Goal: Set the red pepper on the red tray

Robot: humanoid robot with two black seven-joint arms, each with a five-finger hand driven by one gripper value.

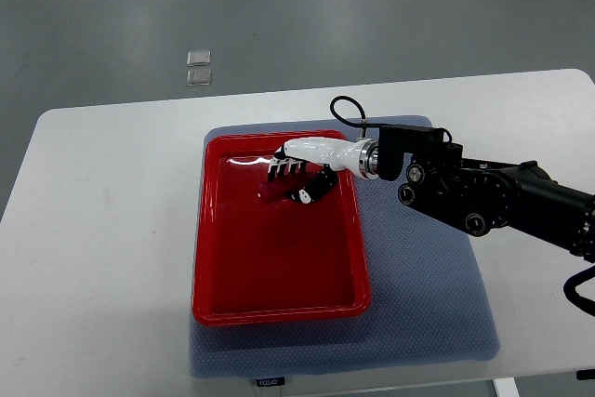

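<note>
Fingers [290, 172] of right hand [311, 160] clamped on red pepper [275, 189] | glossy rectangular red tray [279, 267] | textured grey-blue mat [418, 295]

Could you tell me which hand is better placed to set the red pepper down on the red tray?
The right hand. Its arm enters from the right, and its fingers are curled around the red pepper directly over the red tray. The left arm is not in view.

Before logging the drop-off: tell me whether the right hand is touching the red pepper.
Touching. In the top view the right hand has its fingers curled over the red pepper, no gap showing, above the red tray.
</note>
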